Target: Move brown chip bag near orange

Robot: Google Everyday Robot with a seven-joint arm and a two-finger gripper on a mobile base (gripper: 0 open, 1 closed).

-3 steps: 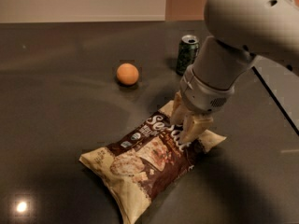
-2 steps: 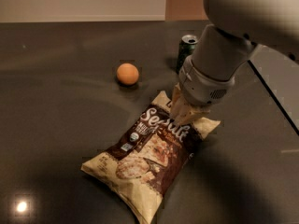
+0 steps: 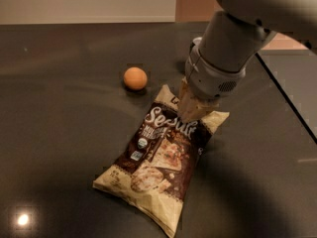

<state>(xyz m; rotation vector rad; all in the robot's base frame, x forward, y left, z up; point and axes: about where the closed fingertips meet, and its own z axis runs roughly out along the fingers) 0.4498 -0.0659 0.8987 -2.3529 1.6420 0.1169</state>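
Note:
The brown chip bag (image 3: 158,167) is held with its top end lifted off the dark table (image 3: 59,133), running from the lower middle up toward the centre, with its white lettering facing up. My gripper (image 3: 190,108) points down from the big grey arm (image 3: 223,53) and is shut on the bag's top edge. The orange (image 3: 135,78) sits on the table up and to the left of the gripper, a short gap from the bag's top left corner.
The arm covers the far right of the table, where the dark green can stood; the can is mostly hidden now. The table's right edge (image 3: 285,95) runs diagonally at the right. A pale wall (image 3: 84,4) stands behind the table.
The gripper has moved up and away with the bag's top in it. The bag has slid and swung more upright, its top now closer to the orange. The can has mostly gone behind the arm.

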